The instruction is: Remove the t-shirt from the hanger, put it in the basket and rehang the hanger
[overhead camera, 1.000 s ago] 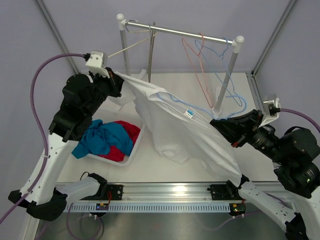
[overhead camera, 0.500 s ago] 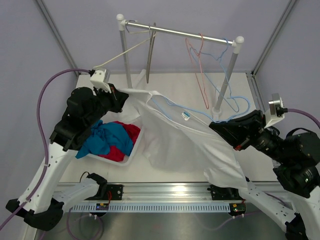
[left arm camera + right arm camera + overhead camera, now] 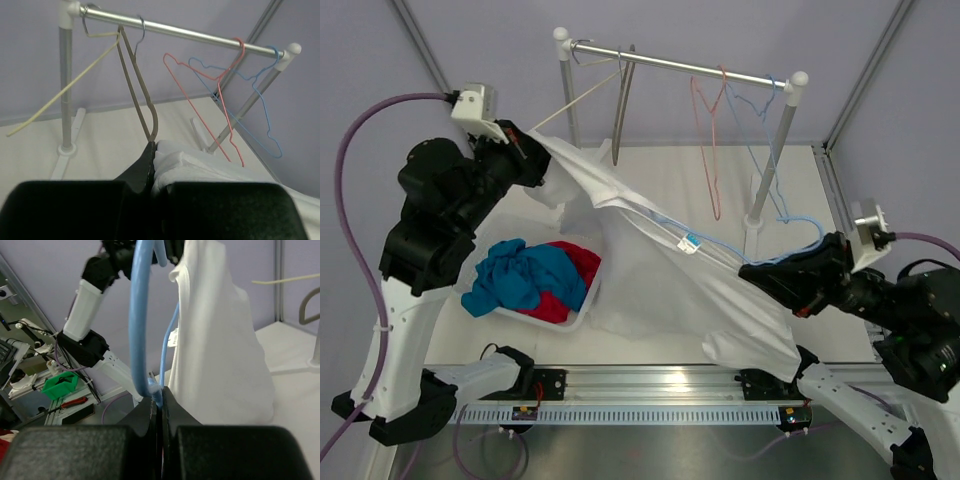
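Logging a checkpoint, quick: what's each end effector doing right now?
Left end effector: closed on the white t-shirt.
Right end effector: closed on the blue hanger.

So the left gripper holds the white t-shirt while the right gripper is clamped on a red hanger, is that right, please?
Not quite: the right gripper is clamped on the blue hanger, not a red one, as the right wrist view shows. The left gripper does hold the white t-shirt.

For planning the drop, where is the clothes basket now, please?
In the top view, the white basket sits left of centre, between the left arm and the stretched t-shirt.
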`<action>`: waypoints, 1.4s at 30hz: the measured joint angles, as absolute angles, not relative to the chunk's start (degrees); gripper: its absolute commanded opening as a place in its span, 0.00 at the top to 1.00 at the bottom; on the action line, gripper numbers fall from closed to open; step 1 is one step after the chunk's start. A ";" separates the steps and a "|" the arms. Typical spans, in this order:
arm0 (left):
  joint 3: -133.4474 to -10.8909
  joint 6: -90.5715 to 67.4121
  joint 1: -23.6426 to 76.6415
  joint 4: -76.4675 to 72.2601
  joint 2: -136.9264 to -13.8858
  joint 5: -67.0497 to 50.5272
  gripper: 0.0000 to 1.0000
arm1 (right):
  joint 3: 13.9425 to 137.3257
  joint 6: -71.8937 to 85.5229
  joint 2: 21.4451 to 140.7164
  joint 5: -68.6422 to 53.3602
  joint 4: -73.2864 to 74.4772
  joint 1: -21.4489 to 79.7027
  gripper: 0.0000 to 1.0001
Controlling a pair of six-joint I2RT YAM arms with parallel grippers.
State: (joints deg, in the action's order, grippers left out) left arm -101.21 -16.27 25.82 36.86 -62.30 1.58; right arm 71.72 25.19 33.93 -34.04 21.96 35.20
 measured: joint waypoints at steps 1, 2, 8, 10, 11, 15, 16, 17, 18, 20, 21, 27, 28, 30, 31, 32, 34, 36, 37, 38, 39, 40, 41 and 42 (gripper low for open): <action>-100.66 -16.56 25.82 37.21 -63.13 0.69 1.00 | 72.12 24.82 32.62 -33.91 22.00 35.20 1.00; -99.59 -16.84 25.82 37.45 -63.90 -0.21 1.00 | 72.58 24.47 31.42 -33.61 22.09 35.20 1.00; -91.07 -18.52 25.89 40.21 -66.08 -4.23 1.00 | 73.21 24.21 28.82 -32.29 18.90 35.09 1.00; -90.48 -18.50 25.89 41.12 -65.91 -4.08 1.00 | 73.14 24.95 29.93 -32.97 17.63 35.09 1.00; -90.48 -18.48 25.87 41.01 -65.65 -4.21 1.00 | 73.01 25.47 30.46 -33.47 16.82 35.09 1.00; -87.15 -18.98 26.85 36.95 -61.95 -9.37 1.00 | 72.40 28.01 32.80 -34.09 11.62 35.09 1.00; -84.73 -19.11 28.60 34.70 -60.20 -10.39 0.95 | 72.42 28.49 33.63 -34.00 10.22 35.09 1.00; -82.08 -19.11 31.05 32.84 -58.52 -10.90 0.92 | 72.71 29.06 34.74 -33.85 8.47 35.11 1.00; -79.40 -19.03 34.74 31.14 -56.90 -11.25 0.89 | 73.12 29.61 36.12 -33.52 6.72 35.11 1.00; -73.08 -18.87 43.46 27.16 -54.15 -11.35 0.85 | 74.96 30.74 40.01 -32.53 3.46 35.16 1.00; -70.37 -18.94 47.29 25.58 -53.36 -11.20 0.83 | 76.38 31.20 42.46 -31.57 1.85 35.18 1.00; -53.63 -21.63 58.89 10.09 -52.93 -10.20 0.61 | 81.38 34.00 53.67 -27.24 -4.43 35.20 1.00; -52.25 -22.63 59.64 6.61 -53.80 -10.22 0.67 | 81.41 34.33 54.70 -26.59 -4.78 35.20 1.00; -51.29 -22.87 62.13 3.22 -58.22 -9.26 0.77 | 81.43 34.37 56.10 -25.32 -4.45 35.20 1.00; -51.64 -22.68 63.59 2.11 -60.49 -8.08 0.77 | 81.49 33.93 56.31 -24.47 -3.90 35.20 1.00; -52.27 -22.11 65.45 2.09 -62.81 -6.72 0.76 | 81.78 33.26 56.31 -23.27 -2.63 35.22 1.00; -54.39 -20.91 69.58 2.90 -68.42 -2.76 0.69 | 82.30 31.70 55.72 -20.82 -0.58 35.22 1.00; -56.40 -20.18 72.71 4.99 -73.76 1.58 0.33 | 82.43 29.95 54.08 -18.57 1.48 35.24 1.00; -57.10 -19.70 74.04 6.04 -76.53 3.84 0.18 | 82.41 29.12 53.08 -17.61 2.48 35.24 1.00; -57.30 -19.92 74.83 6.94 -78.78 5.76 0.07 | 82.41 28.36 51.96 -16.78 3.33 35.24 1.00; -57.28 -20.43 75.29 8.12 -80.90 7.73 0.02 | 82.39 27.70 50.83 -16.01 3.99 35.24 1.00; -57.25 -21.12 75.53 9.45 -83.18 9.82 0.01 | 82.37 26.92 49.43 -15.29 4.67 35.24 1.00; -57.21 -21.52 75.59 10.68 -84.99 11.35 0.01 | 82.26 26.22 48.27 -14.50 5.19 35.24 1.00; -57.19 -22.26 75.66 12.12 -87.15 13.39 0.01 | 82.02 25.58 46.96 -13.87 5.69 35.24 1.00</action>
